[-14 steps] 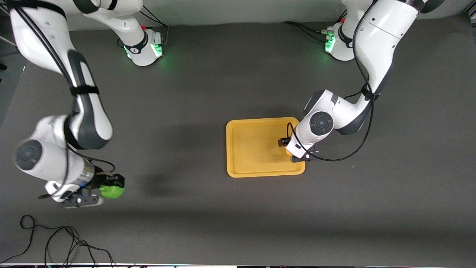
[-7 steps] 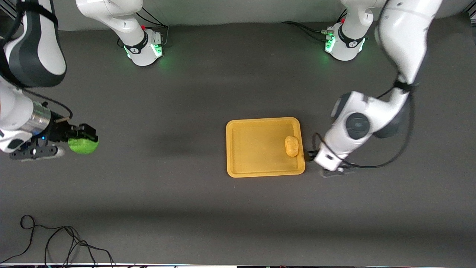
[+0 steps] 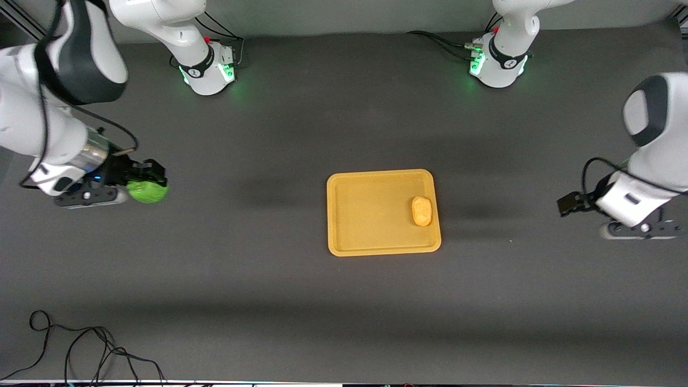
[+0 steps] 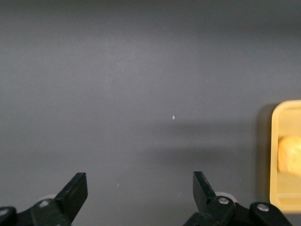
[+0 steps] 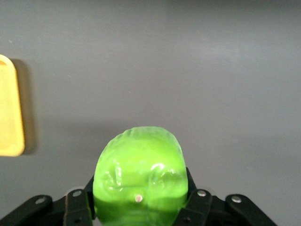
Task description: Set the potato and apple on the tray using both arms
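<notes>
The yellow-orange tray (image 3: 371, 242) lies in the middle of the table. The potato (image 3: 422, 210) lies in it by the rim at the left arm's end; both show in the left wrist view, tray (image 4: 277, 141) and potato (image 4: 290, 153). My left gripper (image 3: 570, 205) is open and empty over bare table at the left arm's end; its fingers (image 4: 76, 190) stand wide apart. My right gripper (image 3: 144, 180) is shut on the green apple (image 3: 147, 191) and holds it up over the table at the right arm's end. The apple (image 5: 139, 176) shows in the lower middle of the right wrist view, with the tray's edge (image 5: 10, 113) at the side.
A black cable (image 3: 80, 349) lies looped on the table near the front camera at the right arm's end. The two arm bases (image 3: 207, 67) (image 3: 497, 59) stand along the edge farthest from the front camera.
My left gripper let go of the potato on the tray and drew away toward the left arm's end. My right gripper lifted the apple, moved it farther from the front camera, then a little toward the tray.
</notes>
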### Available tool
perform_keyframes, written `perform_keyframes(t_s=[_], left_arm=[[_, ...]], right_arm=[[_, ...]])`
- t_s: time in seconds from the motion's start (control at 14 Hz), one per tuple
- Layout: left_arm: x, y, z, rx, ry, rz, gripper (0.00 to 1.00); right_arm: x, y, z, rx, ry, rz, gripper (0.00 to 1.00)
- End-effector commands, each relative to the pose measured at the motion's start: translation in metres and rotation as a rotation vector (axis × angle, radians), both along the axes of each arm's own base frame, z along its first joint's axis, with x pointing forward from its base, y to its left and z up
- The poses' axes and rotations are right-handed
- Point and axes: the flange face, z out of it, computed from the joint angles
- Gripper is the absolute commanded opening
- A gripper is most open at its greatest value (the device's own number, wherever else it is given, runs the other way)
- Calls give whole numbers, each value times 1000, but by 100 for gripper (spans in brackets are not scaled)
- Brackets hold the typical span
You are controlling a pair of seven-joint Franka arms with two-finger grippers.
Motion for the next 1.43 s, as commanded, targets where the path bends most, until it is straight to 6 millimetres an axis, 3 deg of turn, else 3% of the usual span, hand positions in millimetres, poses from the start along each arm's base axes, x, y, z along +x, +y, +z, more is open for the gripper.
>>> perform_keyframes(t_s=[0.0,0.14,0.36,0.57,0.79,0.93,1.14,1.36], left_arm=[[-18,18,17,-20,12,-17,100],[-20,21,21,-21,14,-19,100],[-22,4,23,-52,53,-49,100],[-22,7,34,-41,72,-65,100],[-27,9,70,-45,122,-102,100],[-29,25,102,-45,113,-116,100],[-26,22,113,-40,88,-149,100],[-26,9,109,-32,109,-171,100]], right_arm=[[1,100,-26,13,-37,-64,36],[10,194,-44,8,-49,-117,36],[11,328,-57,29,-87,-220,36],[-23,431,-84,48,-99,-280,36],[-59,484,-114,25,-102,-292,36],[-71,504,-154,-20,-122,-289,36],[-65,513,-217,-64,-140,-281,36],[-62,515,-260,-50,-157,-276,36]])
